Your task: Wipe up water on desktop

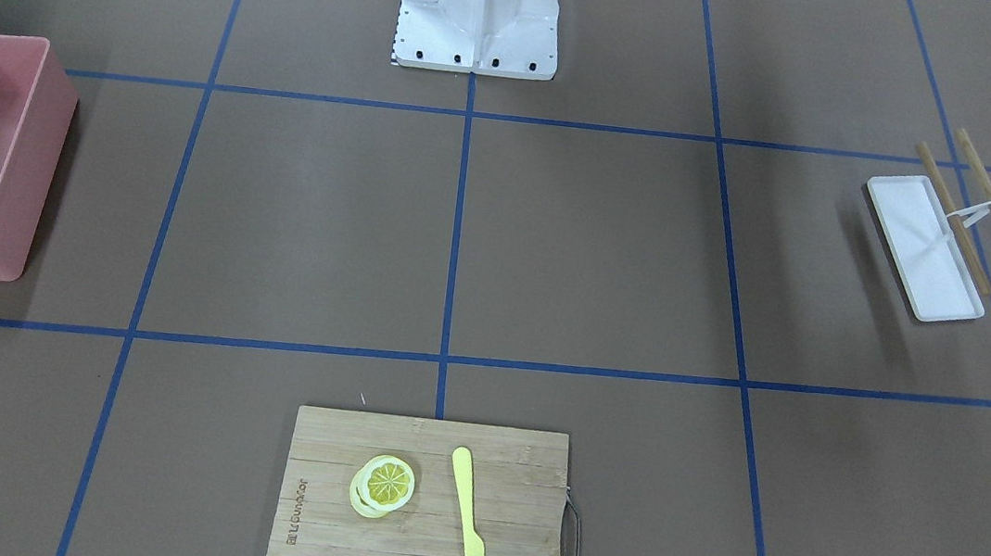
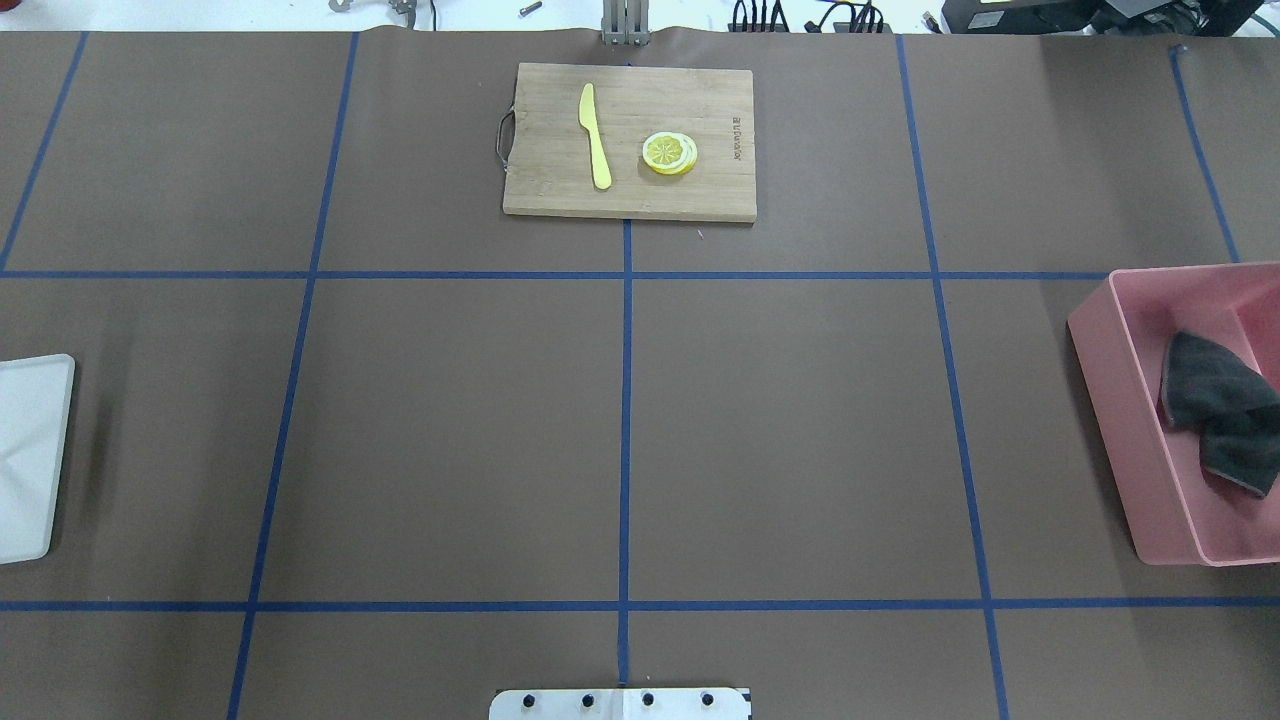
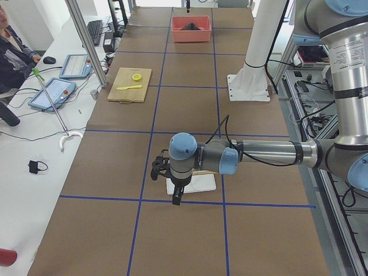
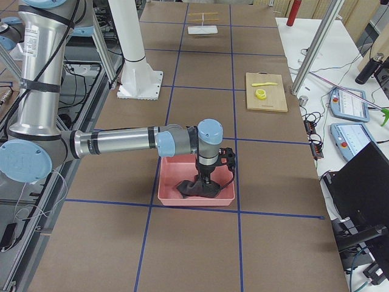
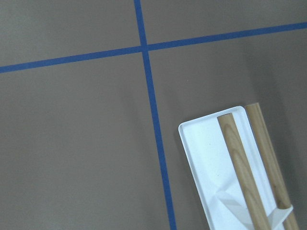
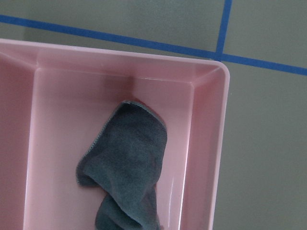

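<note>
The brown desktop [image 2: 450, 430] with blue tape lines shows no water that I can make out. A dark grey cloth [image 2: 1220, 410] lies crumpled in a pink bin [image 2: 1120, 420] at the table's right end; it also shows in the right wrist view [image 6: 127, 163]. My right gripper [image 4: 205, 179] hangs in the bin just over the cloth [image 4: 194, 187]; I cannot tell whether it is open or shut. My left gripper [image 3: 175, 196] hangs over a white tray [image 3: 195, 184] at the left end; I cannot tell its state either.
Two wooden sticks [image 5: 240, 167] lie across the white tray [image 5: 206, 158]. A bamboo cutting board [image 2: 630, 140] with a yellow knife [image 2: 595, 135] and a lemon slice [image 2: 669, 153] sits at the far middle. The robot's white base [image 1: 479, 10] stands at the near middle edge.
</note>
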